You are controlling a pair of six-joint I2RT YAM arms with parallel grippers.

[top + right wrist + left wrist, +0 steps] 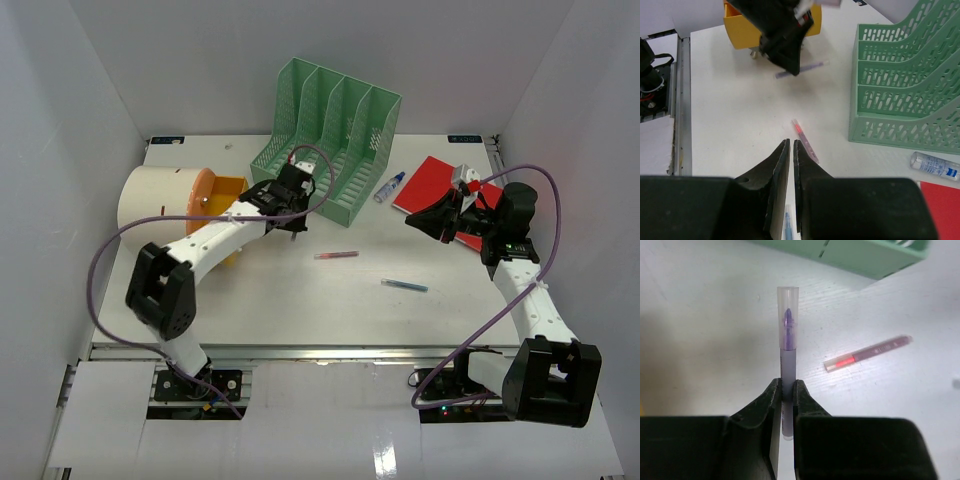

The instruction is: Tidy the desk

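Early stage | left tool (pixel 787 390) grips purple pen (pixel 788 340) | right tool (pixel 791 145) closed on nothing | red pen (pixel 336 255), blue pen (pixel 404 286) lie mid-frame on worktop (pixel 300 310), unsorted

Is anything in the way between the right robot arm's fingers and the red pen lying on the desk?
Nothing visible is. The right arm's black fingers, shut, point toward the slim red-and-clear plastic pen lying flat on the flat white desk, with only bare tabletop between them.
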